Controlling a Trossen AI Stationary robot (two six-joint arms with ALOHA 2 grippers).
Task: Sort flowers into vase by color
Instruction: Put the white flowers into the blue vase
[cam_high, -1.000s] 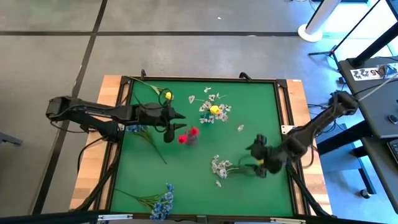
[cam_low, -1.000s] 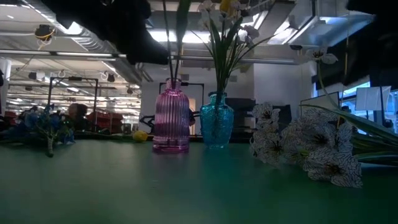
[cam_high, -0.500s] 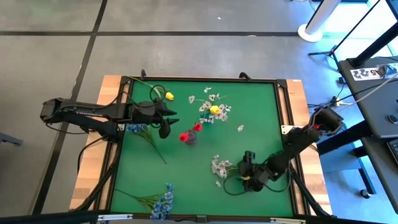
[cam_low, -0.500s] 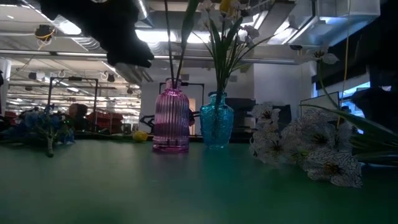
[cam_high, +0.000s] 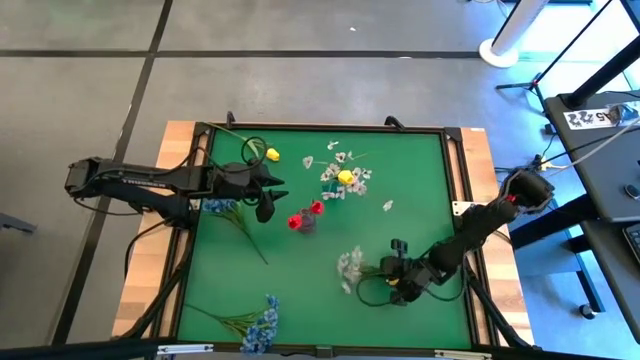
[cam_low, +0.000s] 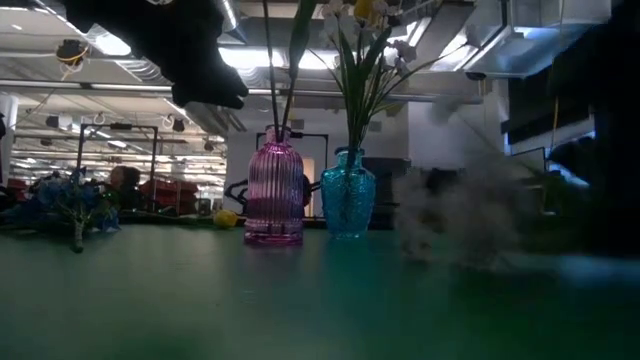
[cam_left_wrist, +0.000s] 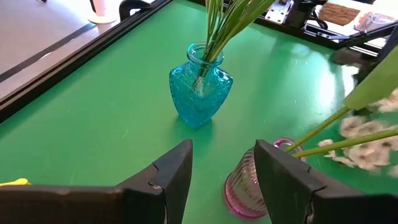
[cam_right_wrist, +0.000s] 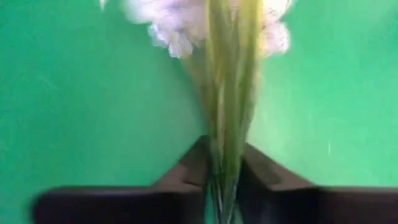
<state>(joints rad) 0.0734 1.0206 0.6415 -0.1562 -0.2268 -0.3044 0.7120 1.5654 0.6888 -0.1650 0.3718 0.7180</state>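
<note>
A white flower spray (cam_high: 350, 262) lies near the table's front right, and my right gripper (cam_high: 393, 281) is shut on its green stems. The pink vase (cam_high: 305, 218) holds red flowers. The blue vase (cam_left_wrist: 200, 87) holds yellow and white ones. My left gripper (cam_high: 268, 190) hovers open, left of the pink vase (cam_left_wrist: 249, 186), with nothing between its fingers (cam_left_wrist: 177, 177). A yellow flower (cam_high: 270, 153) lies at the far left. Blue sprays lie at the near edge (cam_high: 262, 318) and under my left arm (cam_high: 218, 205). My right gripper pinches the bundle of green stems (cam_right_wrist: 225, 155) between its two fingers, a little behind the white blossoms (cam_right_wrist: 180, 28). It comes low from the table's right, with the fingers lying along the stems. The blossoms point toward the table's left. I cannot tell whether the spray is lifted clear.
A raised black frame (cam_high: 455, 200) borders the green mat. The two vases stand close together mid-table, with tall stems rising from them (cam_low: 350, 70). A loose white blossom (cam_high: 387, 205) lies right of the blue vase. Bare mat stretches across the near middle (cam_high: 310, 300).
My right gripper has gone down and toward the table's near-left, to the white spray's stems, and has shut on them. The spray is now stirring, blurred in the low view. My left gripper has drawn back a little toward the table's left edge.
</note>
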